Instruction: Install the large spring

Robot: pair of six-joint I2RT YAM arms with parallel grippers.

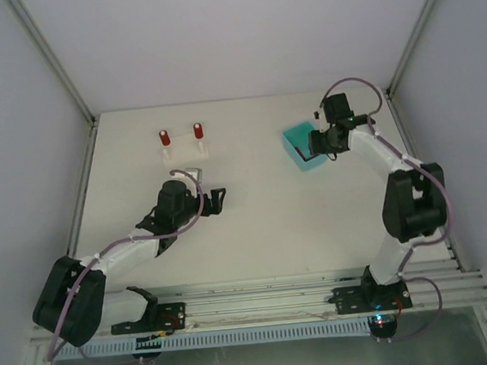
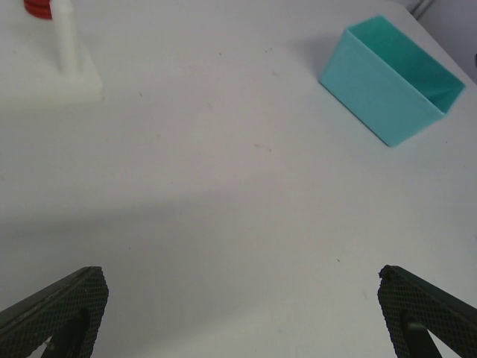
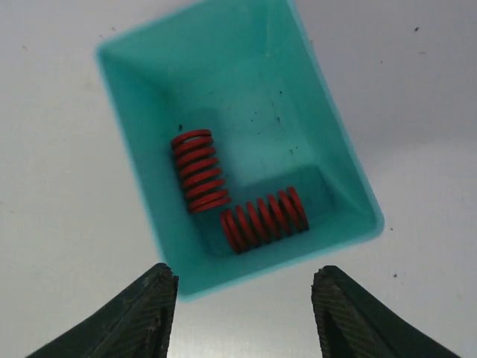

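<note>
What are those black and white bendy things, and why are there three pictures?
They are two robot arms, the left arm and the right arm, bolted to a white table. One picture looks down from above; the other two come from a camera on each wrist. On the table are a white stand with two red-topped posts and a teal box. Two red springs lie in the box. The right fingers hover over it, apart and empty. The left fingers are wide open, holding nothing.

Left arm (image 1: 129, 245), right arm (image 1: 380, 145): white links, black joints, mauve cables; jaws black, cross-hatch textured.
</note>
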